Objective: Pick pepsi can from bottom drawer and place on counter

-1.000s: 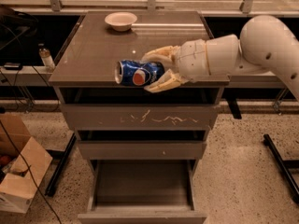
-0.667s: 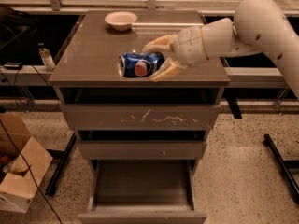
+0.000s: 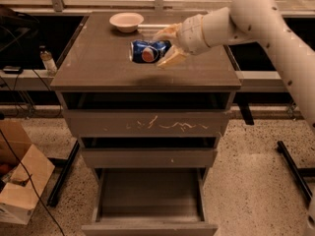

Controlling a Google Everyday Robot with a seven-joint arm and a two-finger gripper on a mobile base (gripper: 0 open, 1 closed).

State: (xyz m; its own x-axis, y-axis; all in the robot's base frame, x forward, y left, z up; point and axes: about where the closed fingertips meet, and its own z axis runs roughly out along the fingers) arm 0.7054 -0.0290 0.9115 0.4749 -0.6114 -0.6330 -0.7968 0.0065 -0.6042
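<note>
My gripper (image 3: 165,46) is shut on the pepsi can (image 3: 146,51), a dark blue can with a round red-white-blue logo, held on its side. It hangs above the middle of the counter (image 3: 98,65), the glossy grey-brown top of the drawer cabinet. The white arm reaches in from the upper right. The bottom drawer (image 3: 147,193) is pulled open at the foot of the cabinet and its tray shows nothing inside.
A white bowl (image 3: 126,21) sits at the back of the counter. The top drawer front (image 3: 147,123) has white scratches; the middle drawer (image 3: 147,157) is shut. A cardboard box (image 3: 19,181) lies on the floor at left. A small bottle (image 3: 47,59) stands on the left ledge.
The gripper has carried the pepsi can from over the counter's front edge back, to above the middle of the counter. The arm has moved with it.
</note>
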